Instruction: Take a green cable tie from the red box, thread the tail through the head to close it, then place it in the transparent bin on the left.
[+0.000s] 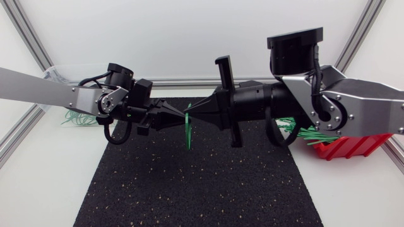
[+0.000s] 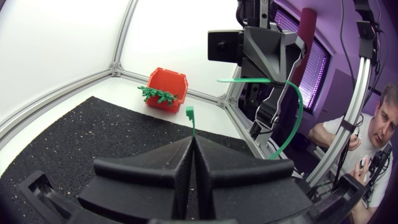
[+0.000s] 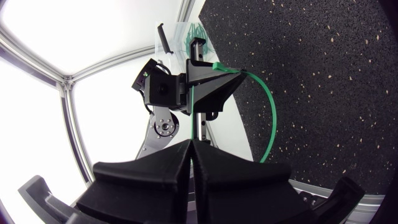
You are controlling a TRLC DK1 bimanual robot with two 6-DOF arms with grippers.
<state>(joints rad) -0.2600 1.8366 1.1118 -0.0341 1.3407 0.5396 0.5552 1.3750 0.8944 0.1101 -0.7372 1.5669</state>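
transparent bin (image 1: 58, 68): at the table's far left corner, behind my left arm (image 1: 44, 88). A heap of green ties (image 1: 77, 118) shows under that arm; I cannot tell whether it lies inside the clear walls.
left gripper (image 1: 178, 118): over the rear middle of the black mat (image 1: 189, 183), its fingers pressed together on the green cable tie (image 1: 189, 131) and its tip almost meeting my other gripper's.
green cable tie: held off the mat by both grippers. In the left wrist view its head stands just above my left fingertips. The band bows out to one side in a long arc between the two grippers.
right gripper (image 1: 197, 114): fingers closed to a thin seam, with the same tie's band running through it.
right arm (image 1: 353, 107): comes in from the right, above the red box.
red box (image 1: 347, 146): at the table's right edge, just beside the mat and partly hidden by my right arm. A bunch of spare ties (image 1: 303, 131) sticks out of it toward the mat.
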